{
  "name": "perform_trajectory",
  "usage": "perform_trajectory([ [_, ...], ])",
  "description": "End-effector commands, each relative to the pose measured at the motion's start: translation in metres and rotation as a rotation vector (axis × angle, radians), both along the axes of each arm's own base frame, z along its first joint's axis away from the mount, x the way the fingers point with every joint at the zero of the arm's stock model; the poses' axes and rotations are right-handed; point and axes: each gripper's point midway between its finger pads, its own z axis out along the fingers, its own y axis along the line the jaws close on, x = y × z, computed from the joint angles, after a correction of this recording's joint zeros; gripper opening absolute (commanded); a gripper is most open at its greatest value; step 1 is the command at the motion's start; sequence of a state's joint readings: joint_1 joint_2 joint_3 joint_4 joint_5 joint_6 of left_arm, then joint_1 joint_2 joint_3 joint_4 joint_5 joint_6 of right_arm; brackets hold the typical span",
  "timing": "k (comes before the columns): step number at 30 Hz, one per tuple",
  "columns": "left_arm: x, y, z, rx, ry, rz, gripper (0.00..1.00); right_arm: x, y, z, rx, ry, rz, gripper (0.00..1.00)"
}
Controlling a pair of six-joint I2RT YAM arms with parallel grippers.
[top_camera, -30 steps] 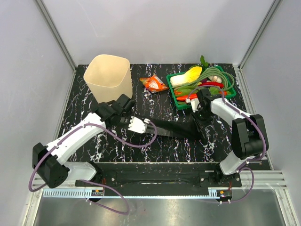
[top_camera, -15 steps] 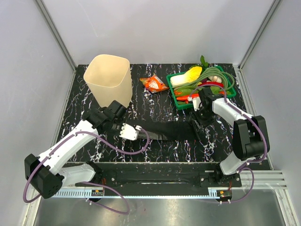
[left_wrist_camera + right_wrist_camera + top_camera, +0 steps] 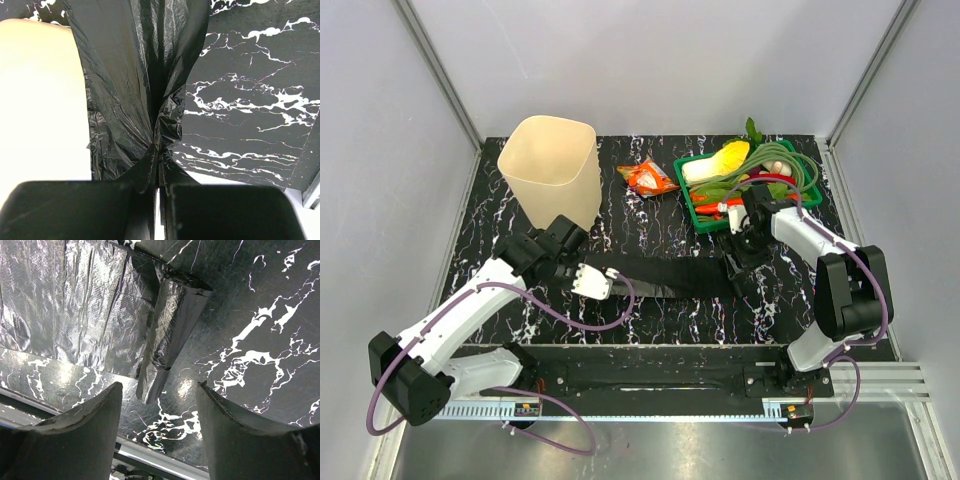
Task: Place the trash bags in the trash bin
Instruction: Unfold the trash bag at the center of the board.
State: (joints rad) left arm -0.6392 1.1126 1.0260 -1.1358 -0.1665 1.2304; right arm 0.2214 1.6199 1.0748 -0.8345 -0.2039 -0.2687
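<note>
1. since a second ago the left gripper [image 3: 159,184] has drawn back toward the trash bin [image 3: 565,188], dragging the trash bag [image 3: 670,278] with it, and the right gripper [image 3: 158,392] has spread its jaws.
2. thin, light, floppy and slick, the bag should bunch and slide; a pinch on a gathered edge suits it best.
3. left jaws are clenched on the bag's gathered end.
4. right jaws stand apart, released and holding nothing; the folded far end lies on the table [image 3: 650,215] below them.
5. the bag lies stretched out near the bin, not in it.
</note>
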Motion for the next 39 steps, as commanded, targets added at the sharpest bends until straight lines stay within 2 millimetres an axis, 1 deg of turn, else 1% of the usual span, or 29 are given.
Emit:
perform_trajectory([
  [1,0.004,0.003,0.009,0.002,-0.033,0.004,0.0,0.008,0.016,0.002,0.034,-0.036,0.015,0.67],
  [4,0.004,0.004,0.011,0.006,-0.04,0.005,0.0,0.01,0.019,-0.006,-0.01,-0.063,0.031,0.67],
  [7,0.004,0.003,0.018,-0.007,-0.051,-0.004,0.0,0.015,0.02,-0.016,-0.04,-0.067,0.029,0.66],
  [11,0.002,0.003,0.027,-0.03,-0.051,-0.006,0.0,0.022,0.014,-0.028,-0.084,-0.073,0.022,0.65],
  [13,0.001,0.005,0.032,-0.033,-0.057,-0.007,0.0,0.027,0.009,-0.028,-0.113,-0.087,0.024,0.63],
  [16,-0.001,0.011,0.039,-0.033,-0.066,0.0,0.0,0.032,0.006,-0.023,-0.133,-0.119,0.022,0.6],
  [22,-0.004,0.021,0.05,-0.032,-0.093,0.015,0.0,0.039,0.0,-0.01,-0.143,-0.154,0.002,0.59],
  [29,-0.006,0.037,0.056,-0.01,-0.119,0.039,0.0,0.035,-0.014,0.004,-0.148,-0.169,-0.025,0.59],
  [34,-0.007,0.044,0.057,0.001,-0.126,0.049,0.0,0.033,-0.021,0.014,-0.154,-0.184,-0.031,0.59],
  [36,-0.007,0.044,0.06,-0.004,-0.134,0.049,0.0,0.033,-0.022,0.02,-0.155,-0.192,-0.023,0.59],
  [39,-0.008,0.044,0.062,-0.007,-0.133,0.049,0.0,0.03,-0.007,0.029,-0.074,-0.178,-0.012,0.6],
])
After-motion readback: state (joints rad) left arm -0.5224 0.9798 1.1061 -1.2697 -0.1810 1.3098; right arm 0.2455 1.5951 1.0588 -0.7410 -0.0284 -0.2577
